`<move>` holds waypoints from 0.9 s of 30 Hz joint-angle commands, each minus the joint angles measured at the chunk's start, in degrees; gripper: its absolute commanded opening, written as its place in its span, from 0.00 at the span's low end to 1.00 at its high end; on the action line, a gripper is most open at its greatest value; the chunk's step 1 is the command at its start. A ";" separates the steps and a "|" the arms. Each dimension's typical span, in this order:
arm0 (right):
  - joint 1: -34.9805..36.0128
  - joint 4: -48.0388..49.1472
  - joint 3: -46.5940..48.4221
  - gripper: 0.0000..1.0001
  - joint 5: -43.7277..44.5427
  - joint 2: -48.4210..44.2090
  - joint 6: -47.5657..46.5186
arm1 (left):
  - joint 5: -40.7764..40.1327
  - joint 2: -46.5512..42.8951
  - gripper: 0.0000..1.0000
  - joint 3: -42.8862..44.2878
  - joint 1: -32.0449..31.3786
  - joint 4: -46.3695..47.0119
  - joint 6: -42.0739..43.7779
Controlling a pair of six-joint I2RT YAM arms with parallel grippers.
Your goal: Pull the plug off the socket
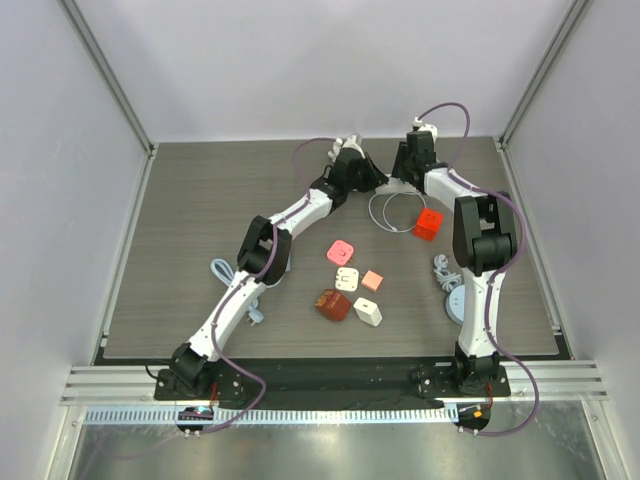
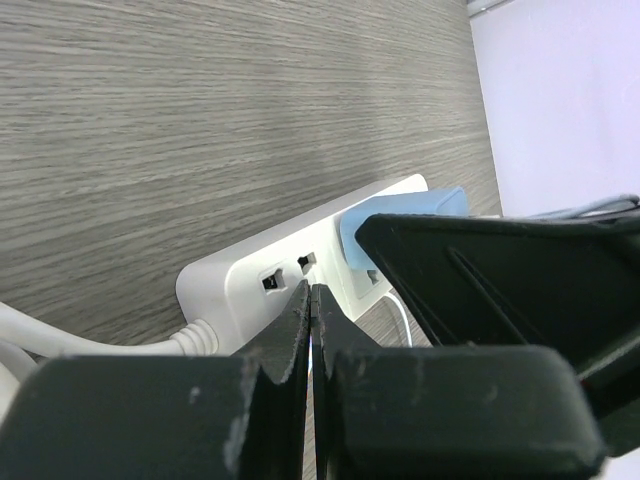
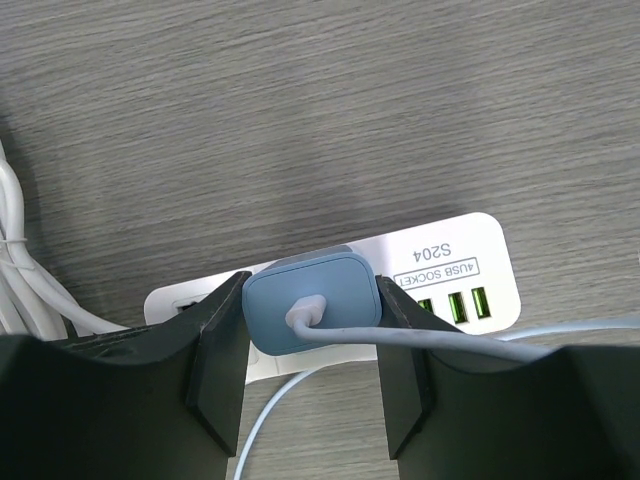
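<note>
A light blue plug (image 3: 312, 300) with a pale cable sits in the white socket strip (image 3: 450, 265), flush against its face. My right gripper (image 3: 312, 306) is shut on the plug, one finger pressed to each side. In the left wrist view the same plug (image 2: 400, 210) shows behind the right gripper's dark fingers (image 2: 480, 290). My left gripper (image 2: 308, 296) is shut with nothing between its jaws, its tips resting on the socket strip (image 2: 230, 285) near the cable end. In the top view both grippers meet over the socket strip (image 1: 395, 187) at the back of the table; the plug is hidden there.
A white cable loop (image 1: 385, 212) lies in front of the strip. Several adapters lie mid-table: a red cube (image 1: 428, 224), a pink one (image 1: 341, 251), a white one (image 1: 368, 312), a dark red one (image 1: 333, 304). Coiled cables (image 1: 225, 270) lie beside each arm.
</note>
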 commanded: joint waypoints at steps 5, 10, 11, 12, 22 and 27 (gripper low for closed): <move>2.70 8.46 -1.17 0.01 -5.82 -5.98 0.60 | -1.54 1.31 0.00 -0.28 -0.51 -8.19 0.59; 2.96 8.73 -0.46 0.01 -6.79 -8.09 2.53 | -1.02 2.45 0.00 1.47 -0.33 -9.59 -0.20; 2.96 8.73 -0.55 0.01 -6.70 -8.44 2.88 | -1.02 2.72 0.00 1.74 -0.25 -9.77 -0.37; 2.96 8.73 -0.63 0.01 -6.61 -9.05 3.58 | -0.76 2.89 0.00 1.91 -0.24 -9.77 -0.55; 6.55 13.29 -2.92 0.01 -4.26 -9.24 -0.43 | -0.66 2.72 0.00 1.74 -0.33 -9.68 -0.37; 8.94 8.46 0.86 0.01 2.69 -6.77 -7.57 | -0.67 2.72 0.00 1.83 -0.33 -9.77 -0.55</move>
